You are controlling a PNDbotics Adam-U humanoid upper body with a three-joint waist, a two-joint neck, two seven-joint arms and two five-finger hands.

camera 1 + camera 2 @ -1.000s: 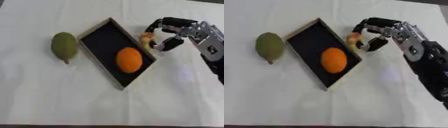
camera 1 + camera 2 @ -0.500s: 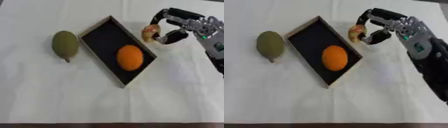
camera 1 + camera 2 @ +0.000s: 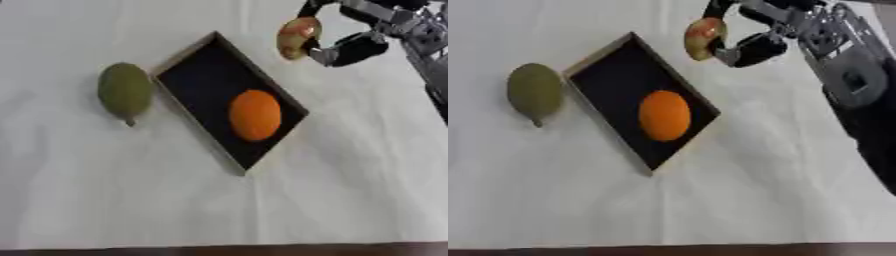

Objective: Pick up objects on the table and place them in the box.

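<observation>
The red-yellow fruit [image 3: 703,36] is held in the curled fingers of the right hand [image 3: 750,46], above the cloth just past the box's [image 3: 194,65] far corner. An orange [image 3: 255,114] lies inside the box. A green mango [image 3: 124,91] lies on the white cloth [image 3: 105,190] just left of the box.

Black fingers [image 3: 756,49] on a silver-jointed, black-and-grey forearm [image 3: 852,80].
</observation>
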